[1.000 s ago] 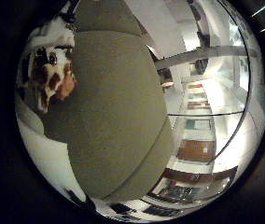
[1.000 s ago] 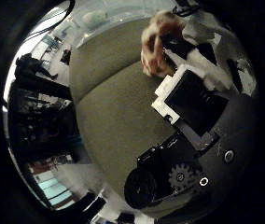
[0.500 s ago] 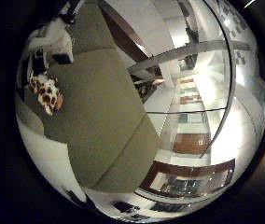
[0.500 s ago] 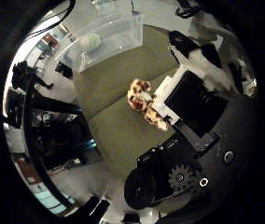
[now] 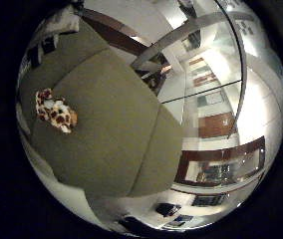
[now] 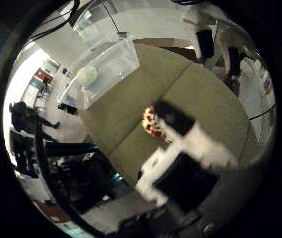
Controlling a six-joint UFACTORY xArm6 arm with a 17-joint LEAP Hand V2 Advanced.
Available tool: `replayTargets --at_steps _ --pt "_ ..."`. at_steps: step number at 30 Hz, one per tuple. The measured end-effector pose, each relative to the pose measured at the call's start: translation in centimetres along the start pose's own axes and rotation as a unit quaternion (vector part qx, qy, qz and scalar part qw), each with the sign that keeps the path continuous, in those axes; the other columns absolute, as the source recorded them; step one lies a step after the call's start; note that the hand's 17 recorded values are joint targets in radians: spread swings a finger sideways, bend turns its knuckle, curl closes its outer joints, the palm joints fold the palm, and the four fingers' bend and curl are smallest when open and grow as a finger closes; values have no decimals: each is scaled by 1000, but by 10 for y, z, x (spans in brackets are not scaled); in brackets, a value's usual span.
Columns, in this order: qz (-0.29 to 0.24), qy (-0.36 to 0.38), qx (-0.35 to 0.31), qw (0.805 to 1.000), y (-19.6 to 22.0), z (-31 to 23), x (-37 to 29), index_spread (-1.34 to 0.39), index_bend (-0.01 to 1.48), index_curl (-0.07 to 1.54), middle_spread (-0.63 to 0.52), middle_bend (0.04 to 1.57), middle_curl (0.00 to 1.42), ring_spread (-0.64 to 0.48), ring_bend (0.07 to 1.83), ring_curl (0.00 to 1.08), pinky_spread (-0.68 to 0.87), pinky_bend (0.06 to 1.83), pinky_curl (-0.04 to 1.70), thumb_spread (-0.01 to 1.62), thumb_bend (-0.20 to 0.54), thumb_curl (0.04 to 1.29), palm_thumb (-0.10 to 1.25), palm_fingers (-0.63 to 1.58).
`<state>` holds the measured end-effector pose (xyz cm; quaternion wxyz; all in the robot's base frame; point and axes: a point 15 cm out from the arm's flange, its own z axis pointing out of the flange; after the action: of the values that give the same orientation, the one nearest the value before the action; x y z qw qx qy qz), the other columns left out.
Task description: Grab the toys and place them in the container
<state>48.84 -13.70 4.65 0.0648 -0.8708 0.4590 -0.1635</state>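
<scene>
Olive-green cloth covers the tabletop in the little-finger-side view, and a spotted plush toy lies on it, alone, well apart from the tabletop's far edge. Beyond that edge the room shows glass partitions and brown wood panels. From the thumb side, the same toy lies on the tabletop, partly hidden by the hand, whose white and black finger reaches across it. A clear container stands at the tabletop's edge, holding a pale round toy. Whether the hand is spread or curled cannot be told.
</scene>
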Motion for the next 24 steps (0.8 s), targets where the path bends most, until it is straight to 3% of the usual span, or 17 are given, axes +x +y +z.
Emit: replayTargets --at_steps 3,7,11,14,19,24 --pt "15 -46 -11 999 2 6 -24 -403 475 589 -156 662 480 -96 851 446 255 1107 429 1147 -23 381 585 216" --pt "25 -72 -13 997 -17 10 -54 -367 418 528 -87 568 426 18 770 382 423 1075 368 1140 -31 353 535 180" --pt "44 -92 -21 995 -40 15 -93 -333 362 475 -23 486 382 125 685 322 493 1015 299 1121 -26 328 495 150" --pt "64 -114 -41 991 -32 24 -110 -309 315 443 28 431 358 176 618 283 525 988 256 1109 -27 314 474 138" --pt "100 -136 -78 983 -9 49 -128 -289 251 405 86 355 330 209 514 235 550 935 183 1092 -25 299 454 141" --pt "137 -132 -85 978 -7 79 -104 -285 202 385 112 298 316 222 450 214 564 872 114 1085 -24 291 436 170"
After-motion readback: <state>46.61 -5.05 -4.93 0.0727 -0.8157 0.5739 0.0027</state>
